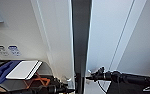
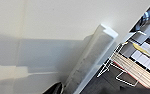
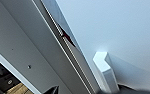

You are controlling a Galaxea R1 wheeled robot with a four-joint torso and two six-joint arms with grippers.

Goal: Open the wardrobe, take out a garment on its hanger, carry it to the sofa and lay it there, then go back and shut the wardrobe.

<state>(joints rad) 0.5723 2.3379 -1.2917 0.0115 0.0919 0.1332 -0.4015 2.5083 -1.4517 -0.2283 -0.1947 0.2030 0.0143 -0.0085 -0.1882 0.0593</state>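
The tall white wardrobe (image 1: 61,37) is seen slightly ajar, a dark gap between its doors. Each gripper is brought to a small white handle (image 2: 91,60), presumably for pulling; the right one does not grip yet, and the left one's grip cannot be told.

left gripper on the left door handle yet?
Cannot tell. In the left wrist view a dark finger tip sits beside the handle, but no contact or gap shows plainly.

smooth matt white wardrobe (image 1: 58,37) doors
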